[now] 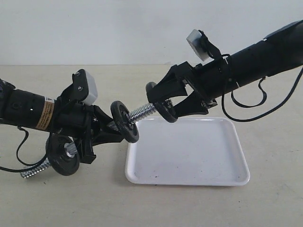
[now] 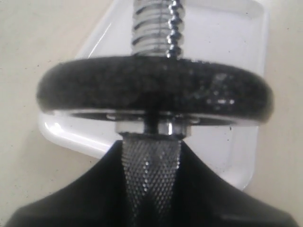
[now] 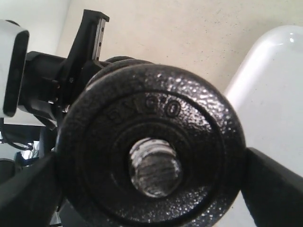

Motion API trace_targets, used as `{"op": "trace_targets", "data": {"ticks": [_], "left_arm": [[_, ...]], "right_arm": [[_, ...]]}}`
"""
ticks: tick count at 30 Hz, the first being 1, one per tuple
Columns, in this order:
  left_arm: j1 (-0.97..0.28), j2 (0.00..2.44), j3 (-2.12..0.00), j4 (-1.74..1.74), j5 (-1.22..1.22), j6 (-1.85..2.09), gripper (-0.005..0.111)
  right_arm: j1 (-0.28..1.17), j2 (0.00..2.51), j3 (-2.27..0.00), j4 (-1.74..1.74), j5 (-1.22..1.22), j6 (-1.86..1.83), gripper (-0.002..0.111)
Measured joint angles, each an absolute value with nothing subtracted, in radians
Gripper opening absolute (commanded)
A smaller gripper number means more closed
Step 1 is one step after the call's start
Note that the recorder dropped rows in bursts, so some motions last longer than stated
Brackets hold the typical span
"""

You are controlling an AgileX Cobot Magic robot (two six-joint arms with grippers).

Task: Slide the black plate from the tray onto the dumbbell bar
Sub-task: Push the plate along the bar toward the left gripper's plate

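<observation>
The dumbbell bar (image 1: 141,112) hangs tilted above the table, and my left gripper (image 1: 108,132) is shut on its knurled middle (image 2: 150,165). A black disc (image 1: 126,121) sits on the bar just past my left fingers, and another disc (image 1: 64,161) sits near the bar's lower end. My right gripper (image 1: 163,105) is shut on the black plate (image 1: 167,112), one finger (image 3: 277,189) on each side of its rim. The plate (image 3: 151,118) is in the air over the tray's left part. The bar's threaded tip (image 3: 155,166) shows inside the plate's centre hole.
The white tray (image 1: 189,156) lies on the beige table below the right gripper, with a few dark specks on it. Black cables trail from both arms. The bar's lower threaded end (image 1: 29,173) hangs close to the table at the left.
</observation>
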State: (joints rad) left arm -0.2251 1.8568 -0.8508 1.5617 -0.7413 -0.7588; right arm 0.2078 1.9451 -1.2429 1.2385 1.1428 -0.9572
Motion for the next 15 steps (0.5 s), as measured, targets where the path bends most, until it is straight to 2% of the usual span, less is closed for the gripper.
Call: {"op": "trace_targets", "data": {"ticks": [8,9,12,14,15], "left_arm": [[-0.221,1.863,-0.852,1.549,-0.758,-0.742,0.004],[-0.221,1.863,-0.852,1.549,-0.758,-0.741,0.004],[-0.219,1.863,-0.852,1.546,-0.762,-0.735,0.004],[-0.219,1.863,-0.852,1.544,-0.764,-0.731,0.004],[-0.219,1.863,-0.852,1.543,-0.766,-0.73,0.004]], "right_arm": [[0.208,1.945,-1.243,1.244,1.137,-0.968,0.0],[0.208,1.945,-1.243,1.244,1.137,-0.979,0.004],[0.21,1.945,-1.243,1.246,1.137,-1.011,0.039],[0.21,1.945,-1.243,1.248,1.137,-1.017,0.071],[0.21,1.945,-1.243,1.248,1.137,-1.019,0.082]]}}
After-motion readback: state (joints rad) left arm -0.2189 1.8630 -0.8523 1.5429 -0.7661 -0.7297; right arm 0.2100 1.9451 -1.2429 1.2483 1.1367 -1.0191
